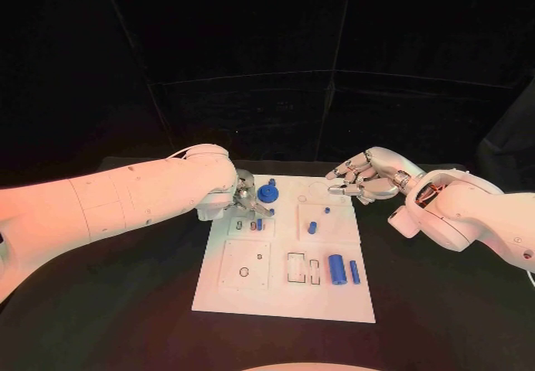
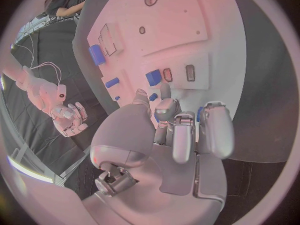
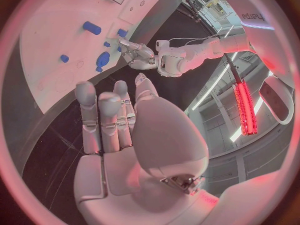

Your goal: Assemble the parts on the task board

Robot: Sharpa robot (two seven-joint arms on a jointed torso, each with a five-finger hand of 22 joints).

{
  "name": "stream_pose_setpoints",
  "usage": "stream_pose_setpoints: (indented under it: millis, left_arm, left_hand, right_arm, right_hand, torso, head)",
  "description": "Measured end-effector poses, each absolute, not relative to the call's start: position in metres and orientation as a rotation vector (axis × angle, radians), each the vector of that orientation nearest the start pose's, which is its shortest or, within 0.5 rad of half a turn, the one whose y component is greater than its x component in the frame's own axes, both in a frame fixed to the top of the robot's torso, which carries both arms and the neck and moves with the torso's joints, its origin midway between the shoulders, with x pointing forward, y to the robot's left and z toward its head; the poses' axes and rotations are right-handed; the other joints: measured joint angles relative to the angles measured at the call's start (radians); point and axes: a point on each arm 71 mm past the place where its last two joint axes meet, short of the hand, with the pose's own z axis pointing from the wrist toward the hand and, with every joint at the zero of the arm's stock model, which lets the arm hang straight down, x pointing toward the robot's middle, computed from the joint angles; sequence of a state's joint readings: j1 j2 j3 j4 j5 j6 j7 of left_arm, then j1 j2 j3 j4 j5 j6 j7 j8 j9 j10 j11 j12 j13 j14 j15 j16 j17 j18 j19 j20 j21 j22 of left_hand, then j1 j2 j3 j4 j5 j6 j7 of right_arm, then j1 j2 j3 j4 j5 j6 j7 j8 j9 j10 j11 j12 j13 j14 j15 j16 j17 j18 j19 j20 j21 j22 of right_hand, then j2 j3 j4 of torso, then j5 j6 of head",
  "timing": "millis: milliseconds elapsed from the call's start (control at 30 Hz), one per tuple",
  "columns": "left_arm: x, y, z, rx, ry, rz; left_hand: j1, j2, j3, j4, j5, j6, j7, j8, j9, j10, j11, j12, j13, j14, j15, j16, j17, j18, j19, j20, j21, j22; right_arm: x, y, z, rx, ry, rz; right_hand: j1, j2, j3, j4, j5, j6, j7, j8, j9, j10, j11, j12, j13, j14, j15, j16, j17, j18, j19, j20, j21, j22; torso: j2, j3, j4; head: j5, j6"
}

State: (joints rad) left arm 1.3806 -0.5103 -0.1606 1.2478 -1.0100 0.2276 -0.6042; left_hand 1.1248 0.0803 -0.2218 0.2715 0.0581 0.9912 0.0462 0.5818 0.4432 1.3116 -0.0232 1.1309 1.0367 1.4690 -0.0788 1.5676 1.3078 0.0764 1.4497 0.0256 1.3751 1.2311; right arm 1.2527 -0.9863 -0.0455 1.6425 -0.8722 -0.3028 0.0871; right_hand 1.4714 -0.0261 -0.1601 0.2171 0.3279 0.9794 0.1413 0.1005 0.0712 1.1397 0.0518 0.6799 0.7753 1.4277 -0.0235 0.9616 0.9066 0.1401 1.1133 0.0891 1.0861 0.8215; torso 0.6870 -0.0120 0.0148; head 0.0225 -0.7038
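Sitting in the middle of the black table point(image 1: 134, 309): the white task board point(image 1: 279, 297), with small blue parts on it. Reaching over the board's far left corner: the left hand point(image 1: 241, 202), fingers curled down and drawn together right beside the round blue part point(image 1: 267, 192) standing there. Hard to tell whether those fingers are pinching anything or merely touching; the left wrist view is showing the fingertips point(image 2: 164, 92) just above a small blue piece point(image 2: 154, 77) near two dark slots. Hovering at the board's far right corner, well apart from the left hand: the right hand point(image 1: 359, 178), fingers loosely bent and spread, holding nothing. Lying nearer the robot than both hands, side by side on the board's right part: a thick blue cylinder point(image 1: 335, 269) and a thin blue pin point(image 1: 355, 271)
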Motion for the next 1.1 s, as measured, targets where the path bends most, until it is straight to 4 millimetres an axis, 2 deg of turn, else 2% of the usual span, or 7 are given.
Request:
stream_pose_setpoints:
  millis: [500,633,900,1000,1100]
  left_arm:
    - [0.529,0.125,-0.198,0.015,2.396,-0.245]
    - [0.528,0.124,-0.199,0.024,2.401,-0.241]
    - [0.527,0.123,-0.199,0.033,2.405,-0.238]
    - [0.527,0.122,-0.199,0.035,2.405,-0.239]
    - [0.526,0.121,-0.199,0.037,2.406,-0.241]
  left_hand:
    - [-0.004,0.004,-0.003,-0.003,0.0,-0.003,-0.003,0.011,0.011,0.0,0.0,0.0,0.001,0.0,0.0,0.0,0.0,0.0,0.003,-0.003,0.004,0.005]
    - [0.004,0.012,-0.003,-0.003,0.0,-0.011,-0.004,0.015,0.018,0.0,0.0,0.0,0.001,0.0,0.0,0.0,0.0,0.0,0.003,-0.003,0.004,0.008]
    - [0.025,0.033,0.013,-0.029,0.0,-0.025,-0.004,0.026,0.036,0.0,0.0,0.0,0.002,0.0,0.0,0.0,0.0,0.0,0.003,-0.003,0.004,0.012]
    - [0.025,0.033,0.016,-0.032,0.0,-0.025,-0.004,0.026,0.039,0.0,0.0,0.0,0.002,0.0,0.0,0.0,0.0,0.0,0.003,-0.003,0.004,0.012]
    - [0.036,0.04,0.025,-0.042,0.0,-0.031,-0.002,0.03,0.044,0.0,0.0,0.0,0.002,0.0,0.0,0.0,0.0,0.0,0.003,-0.003,0.004,0.012]
  right_arm:
    - [0.471,-0.233,-0.153,0.3,1.688,1.037]
    - [0.472,-0.234,-0.154,0.303,1.69,1.032]
    - [0.473,-0.234,-0.155,0.301,1.698,1.021]
    - [0.474,-0.234,-0.156,0.3,1.705,1.014]
    - [0.475,-0.235,-0.156,0.3,1.711,1.006]
  right_hand:
    - [0.0,0.0,-0.006,0.001,0.021,0.0,0.0,0.0,0.0,0.0,0.0,0.0,-0.004,0.0,0.0,-0.006,0.0,0.0,0.0,0.0,-0.007,-0.006]
    - [0.0,0.0,-0.006,0.001,0.023,0.0,0.0,0.0,0.0,0.0,0.0,0.0,-0.005,0.0,0.0,-0.009,0.0,0.0,0.0,0.0,-0.007,-0.007]
    - [0.0,0.0,-0.006,0.001,0.026,-0.003,-0.003,0.0,0.0,0.0,0.0,0.0,-0.006,0.0,0.0,-0.015,-0.007,0.0,0.0,0.0,-0.012,-0.014]
    - [0.0,0.0,-0.006,0.001,0.027,-0.003,-0.003,0.0,0.0,0.0,0.0,0.0,-0.007,0.0,0.0,-0.021,-0.011,0.0,0.0,0.0,-0.019,-0.021]
    - [0.0,0.0,-0.006,0.001,0.027,-0.007,0.0,0.0,0.0,0.0,0.0,-0.004,-0.007,0.0,0.0,-0.021,-0.011,0.0,0.0,0.0,-0.019,-0.025]
  torso:
    - [0.0,-0.0003,0.0006]
    - [0.0,-0.0002,0.0006]
    - [0.0,0.0005,0.0011]
    - [0.0,0.0005,0.0011]
    - [0.0,0.0005,0.0011]
  head:
    - [-0.004,-0.006]
    - [-0.002,-0.007]
    - [-0.001,-0.011]
    - [-0.001,-0.012]
    - [-0.001,-0.013]
